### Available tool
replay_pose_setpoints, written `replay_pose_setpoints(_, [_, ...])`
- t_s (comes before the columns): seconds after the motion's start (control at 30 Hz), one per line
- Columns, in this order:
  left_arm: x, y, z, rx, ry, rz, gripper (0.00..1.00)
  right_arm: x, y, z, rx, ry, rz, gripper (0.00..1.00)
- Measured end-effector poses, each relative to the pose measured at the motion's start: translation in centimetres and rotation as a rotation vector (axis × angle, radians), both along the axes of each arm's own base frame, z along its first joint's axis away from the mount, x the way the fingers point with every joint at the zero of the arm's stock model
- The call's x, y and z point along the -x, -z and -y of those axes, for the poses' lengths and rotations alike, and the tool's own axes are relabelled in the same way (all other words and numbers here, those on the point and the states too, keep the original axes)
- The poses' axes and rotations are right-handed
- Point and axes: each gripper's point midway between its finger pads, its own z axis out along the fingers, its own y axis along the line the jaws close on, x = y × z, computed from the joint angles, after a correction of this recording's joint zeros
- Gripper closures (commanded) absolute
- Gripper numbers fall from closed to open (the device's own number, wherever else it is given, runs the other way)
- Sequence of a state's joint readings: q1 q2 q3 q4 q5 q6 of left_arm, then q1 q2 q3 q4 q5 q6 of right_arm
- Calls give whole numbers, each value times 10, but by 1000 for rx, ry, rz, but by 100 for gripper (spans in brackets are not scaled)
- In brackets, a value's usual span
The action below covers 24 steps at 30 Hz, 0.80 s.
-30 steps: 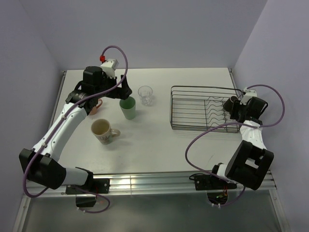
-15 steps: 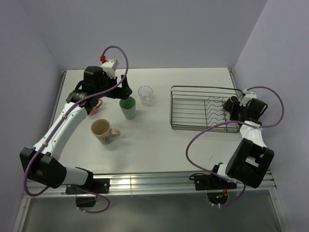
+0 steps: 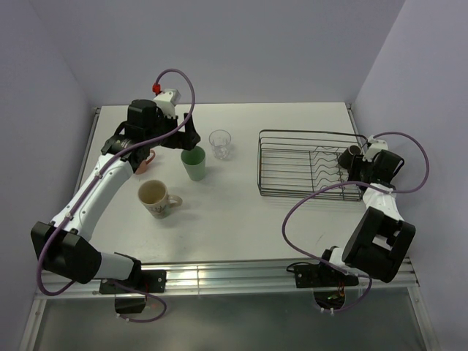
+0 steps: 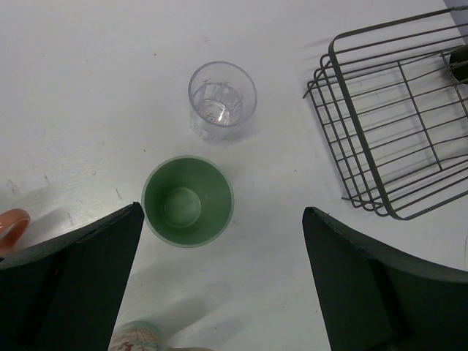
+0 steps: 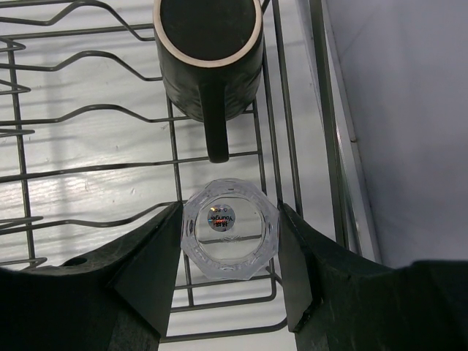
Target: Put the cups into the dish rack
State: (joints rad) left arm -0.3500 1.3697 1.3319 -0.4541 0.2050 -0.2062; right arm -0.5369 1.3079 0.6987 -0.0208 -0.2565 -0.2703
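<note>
Top view: the dish rack (image 3: 292, 134) sits at the right of the table (image 3: 241, 219). Left wrist: your left hand (image 4: 223, 216) gapes empty above the green tumbler (image 4: 188, 201); centre it before lowering. Only the right wrist shows the right hand (image 5: 230, 219) clamping a clear glass (image 5: 230, 245) at the rack's right end, just beside the dark cup (image 5: 208, 44); seat the glass flat, then release.

Open surface (image 3: 234, 212) between green tumbler (image 4: 188, 201) and dish rack (image 3: 260, 164); inside rack corner, dark cup (image 5: 208, 66) just beside held glass (image 5: 230, 228).

Handled cup (image 5: 208, 44) and glass (image 5: 230, 238) in dish rack (image 3: 292, 164); tumbler (image 3: 194, 162), second glass (image 3: 220, 143), two mugs left.
</note>
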Motion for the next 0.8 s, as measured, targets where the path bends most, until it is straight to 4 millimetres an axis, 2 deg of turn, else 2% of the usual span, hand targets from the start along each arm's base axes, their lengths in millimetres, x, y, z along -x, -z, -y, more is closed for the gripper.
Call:
replay_pose_setpoints(0.3, [0,0,0,0,0,0,1,0,2,0,-2,0,-3,59])
replay_pose_setpoints(0.33, [0,0,0,-1,0,0,1,0,2,0,-2,0,-3,57])
replay_pose_setpoints(0.37, [0,0,0,-1,0,0,1,0,2,0,-2,0,-4,50])
replay_pose_setpoints(0.5, [0,0,0,-1,0,0,1,0,2,0,-3,-1,-3,46])
replay_pose_setpoints(0.57, [0,0,0,-1,0,0,1,0,2,0,-2,-1,-3,38])
replay_pose_setpoints(0.8, [-1,0,-2,-1,-4,1,1,-1,2,-1,-6,-5,-2,31])
